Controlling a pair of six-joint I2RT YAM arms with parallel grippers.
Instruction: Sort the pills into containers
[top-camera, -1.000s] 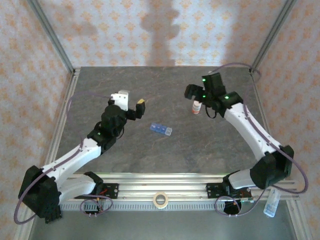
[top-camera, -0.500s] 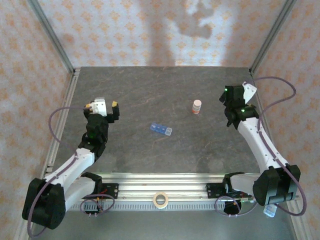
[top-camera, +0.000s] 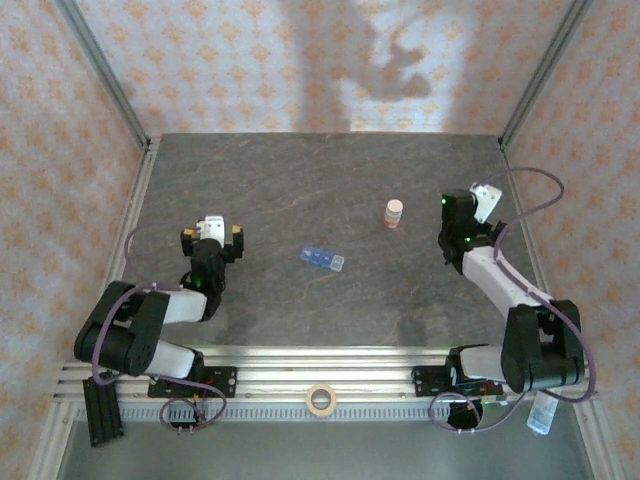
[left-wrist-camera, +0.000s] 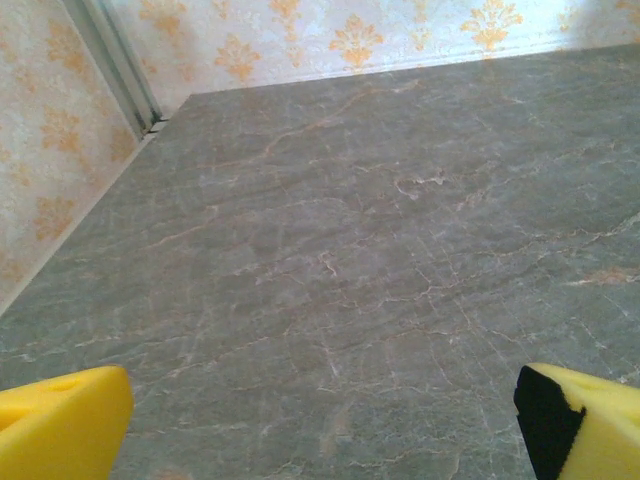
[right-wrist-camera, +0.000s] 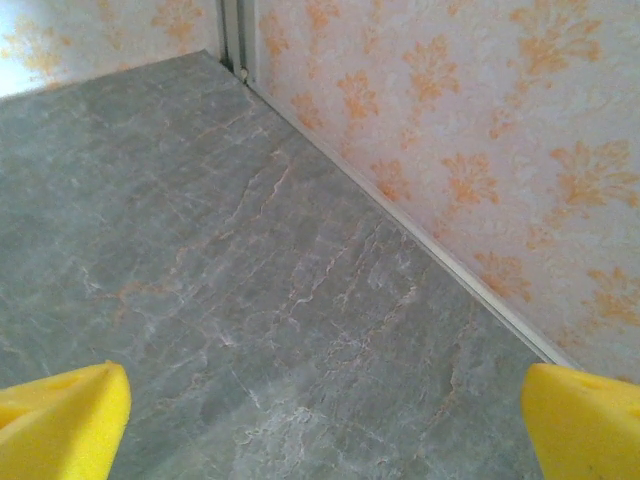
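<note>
**Both grippers standing wide and empty; both arms drawing back**

The left gripper (top-camera: 212, 233) is hovering over the left side of the table (top-camera: 300, 170), its jaws spread wide with nothing between them. The right gripper (top-camera: 468, 200) is moving near the right edge, likewise spread and empty. In each wrist view the yellow foam pads (left-wrist-camera: 60, 415) are framing bare stone-patterned surface.

The containers (top-camera: 322, 258) are lying flat near the table's centre, between the two arms and well apart from both. They are forming a short strip of joined translucent blue cells, set slightly askew. Whether the lids are up cannot be told at this size. The bottle (top-camera: 394, 213), orange-red with a white cap, is standing upright beyond the strip, nearer the right arm. No loose pills are visible.

Judgement: the right arm is drawing back from the bottle. A low, square approach on the body below the cap is advisable, as the bottle looks small, smooth and light enough to tip. The strip, being light plastic, is likely to slide on the smooth table, so the left arm should be steadying it.
</note>
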